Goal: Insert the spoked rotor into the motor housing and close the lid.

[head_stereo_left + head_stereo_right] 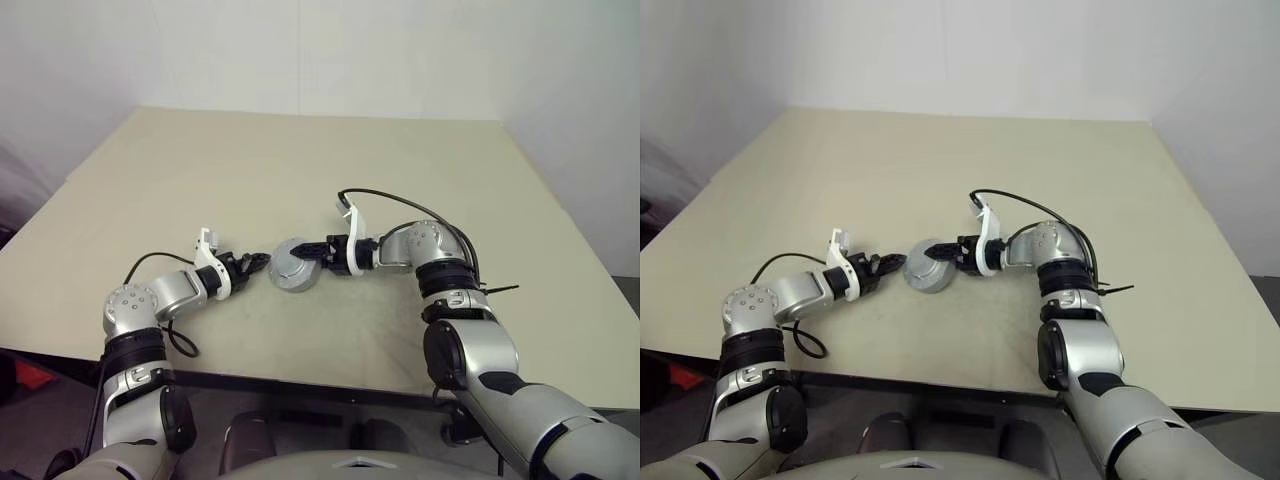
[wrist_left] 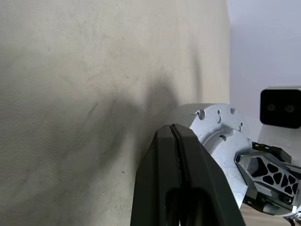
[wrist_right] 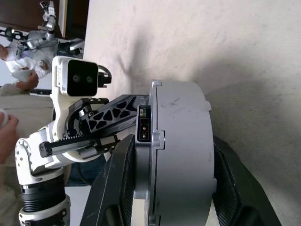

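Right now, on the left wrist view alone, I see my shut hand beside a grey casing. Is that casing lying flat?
Observer: Yes. The motor housing is held roughly flat over the table.
Operator: And the black lattice part behind it?
Observer: That is the right hand, reaching the housing from the side opposite the left hand.
Operator: Anyone nearby?
Observer: Yes. The right wrist view shows a person's hand beyond the table's edge.
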Available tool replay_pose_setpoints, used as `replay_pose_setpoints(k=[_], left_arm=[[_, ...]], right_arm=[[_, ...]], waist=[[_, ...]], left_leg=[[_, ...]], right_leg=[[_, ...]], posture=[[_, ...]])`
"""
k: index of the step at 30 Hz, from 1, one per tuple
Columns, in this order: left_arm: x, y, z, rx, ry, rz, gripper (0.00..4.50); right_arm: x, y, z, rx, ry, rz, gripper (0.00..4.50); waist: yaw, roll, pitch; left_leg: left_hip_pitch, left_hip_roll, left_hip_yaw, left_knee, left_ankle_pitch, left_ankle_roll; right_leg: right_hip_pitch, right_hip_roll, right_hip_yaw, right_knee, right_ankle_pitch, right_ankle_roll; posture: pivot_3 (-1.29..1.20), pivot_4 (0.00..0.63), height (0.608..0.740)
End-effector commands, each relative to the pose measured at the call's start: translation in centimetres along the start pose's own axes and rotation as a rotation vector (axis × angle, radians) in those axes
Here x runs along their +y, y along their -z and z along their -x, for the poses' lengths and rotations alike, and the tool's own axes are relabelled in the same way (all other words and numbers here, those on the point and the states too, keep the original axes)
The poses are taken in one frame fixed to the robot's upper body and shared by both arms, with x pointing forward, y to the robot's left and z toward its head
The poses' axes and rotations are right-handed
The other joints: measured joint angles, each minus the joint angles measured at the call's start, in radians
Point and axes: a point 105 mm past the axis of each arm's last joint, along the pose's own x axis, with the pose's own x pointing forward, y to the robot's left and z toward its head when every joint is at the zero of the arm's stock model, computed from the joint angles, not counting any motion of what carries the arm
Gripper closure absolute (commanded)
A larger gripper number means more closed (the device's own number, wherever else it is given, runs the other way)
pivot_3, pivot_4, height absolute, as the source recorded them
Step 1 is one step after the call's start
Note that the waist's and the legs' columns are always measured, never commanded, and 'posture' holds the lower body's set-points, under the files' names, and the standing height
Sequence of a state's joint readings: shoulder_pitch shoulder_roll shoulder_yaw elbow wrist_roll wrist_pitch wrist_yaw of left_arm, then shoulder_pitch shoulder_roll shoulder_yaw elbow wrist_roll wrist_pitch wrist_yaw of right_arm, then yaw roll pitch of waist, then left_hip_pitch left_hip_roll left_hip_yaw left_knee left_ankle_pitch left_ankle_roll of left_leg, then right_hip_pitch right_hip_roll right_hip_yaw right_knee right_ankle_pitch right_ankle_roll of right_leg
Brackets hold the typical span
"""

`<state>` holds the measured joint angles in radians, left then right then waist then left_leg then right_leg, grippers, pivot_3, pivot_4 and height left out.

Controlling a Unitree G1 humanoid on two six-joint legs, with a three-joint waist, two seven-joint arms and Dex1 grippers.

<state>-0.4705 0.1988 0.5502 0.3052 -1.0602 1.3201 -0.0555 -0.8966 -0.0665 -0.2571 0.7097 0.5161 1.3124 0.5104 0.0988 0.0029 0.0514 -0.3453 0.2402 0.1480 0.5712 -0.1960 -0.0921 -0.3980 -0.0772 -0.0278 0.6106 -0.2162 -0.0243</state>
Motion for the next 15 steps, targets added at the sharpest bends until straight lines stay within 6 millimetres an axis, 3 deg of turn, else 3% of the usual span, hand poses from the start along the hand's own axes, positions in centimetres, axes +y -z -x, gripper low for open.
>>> replay_pose_setpoints(k=[1,9,15], left_arm=[[-0.9,-1.0,0.4,-0.05,0.034,-0.047,4.5],[-2.2,-2.1,1.5,-0.138,0.112,-0.087,4.5],[-3.0,-3.3,2.6,-0.243,0.167,-0.091,4.5]], right_arm=[[1.6,-2.6,0.2,-0.12,-0.063,-0.038,2.41],[1.4,-4.1,-0.2,-0.206,-0.052,-0.121,2.41],[3.0,-6.9,0.2,-0.346,-0.149,-0.237,2.41]], waist=[[0.0,0.0,0.0],[0.0,0.0,0.0],[-0.001,0.001,0.001]], left_leg=[[0.0,0.0,0.0,0.0,0.0,0.0],[-0.003,0.0,0.0,0.002,0.001,-0.001],[-0.005,0.0,0.0,0.002,0.001,-0.001]], right_leg=[[0.0,0.0,0.0,0.0,0.0,0.0],[-0.006,0.0,0.0,0.004,0.0,0.0],[-0.009,0.0,0.0,0.004,0.0,0.0]], posture=[[0.0,0.0,0.74],[0.0,0.0,0.74],[0.0,0.0,0.74]])
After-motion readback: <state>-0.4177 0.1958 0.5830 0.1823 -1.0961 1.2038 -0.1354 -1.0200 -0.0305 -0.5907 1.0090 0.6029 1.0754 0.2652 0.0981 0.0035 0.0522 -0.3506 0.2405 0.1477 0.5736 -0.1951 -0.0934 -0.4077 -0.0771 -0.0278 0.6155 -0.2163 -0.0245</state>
